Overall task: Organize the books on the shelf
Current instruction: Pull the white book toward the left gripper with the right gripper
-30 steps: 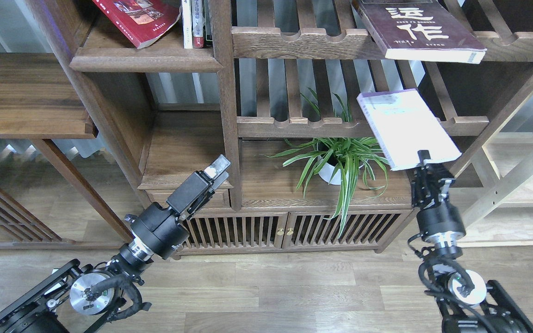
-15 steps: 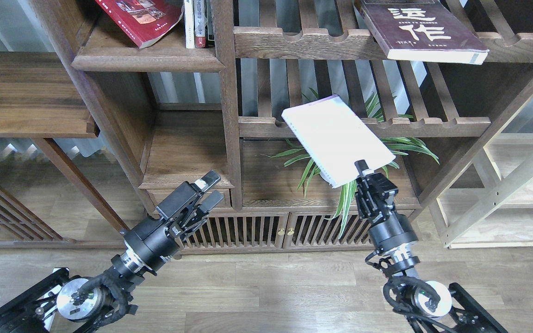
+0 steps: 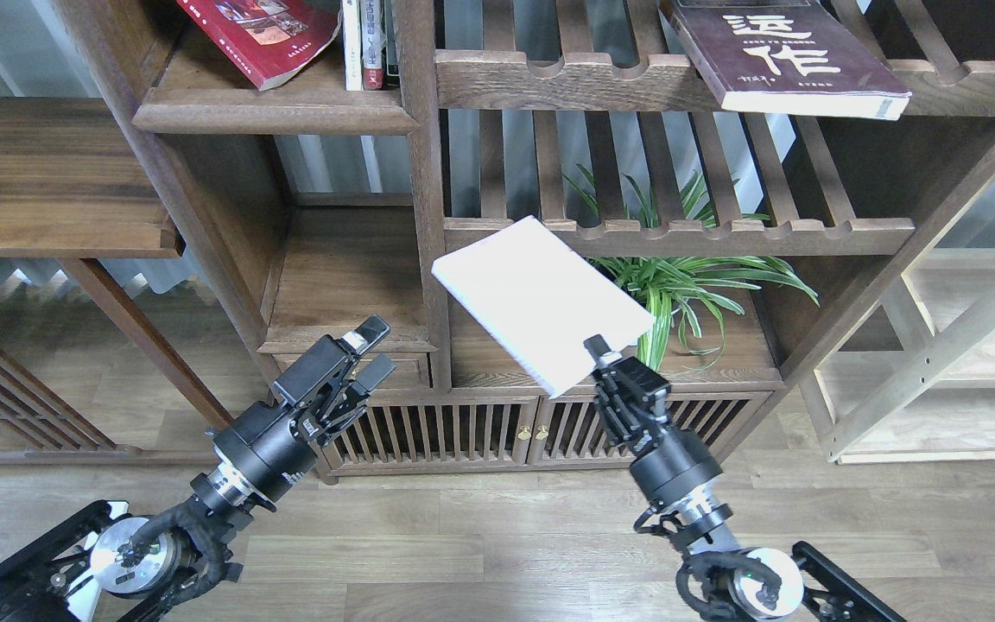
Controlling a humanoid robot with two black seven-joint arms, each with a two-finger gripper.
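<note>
My right gripper [image 3: 603,356] is shut on the near edge of the pale lavender-white book [image 3: 541,302], holding it tilted in the air in front of the bookcase's middle post. The red book [image 3: 260,39] leans on the solid dark-brown shelf [image 3: 273,112] at the upper left, beside thin upright books [image 3: 365,43]. At the upper right, the dark maroon book [image 3: 787,60] with white characters lies on a slatted shelf, overhanging its front rail. Lower left, my left gripper [image 3: 372,350] is open and holds nothing, in front of a small drawer.
A potted spider plant [image 3: 687,285] sits on the cabinet top behind the held book. Slatted shelves with scalloped rails [image 3: 679,235] fill the centre and right. A low cabinet with slatted doors [image 3: 463,428] is below. A pale wood rack [image 3: 964,345] stands at the right.
My right gripper has carried the pale book leftward, from in front of the right slatted shelf to the middle post. My left arm has drawn back slightly down and left.
</note>
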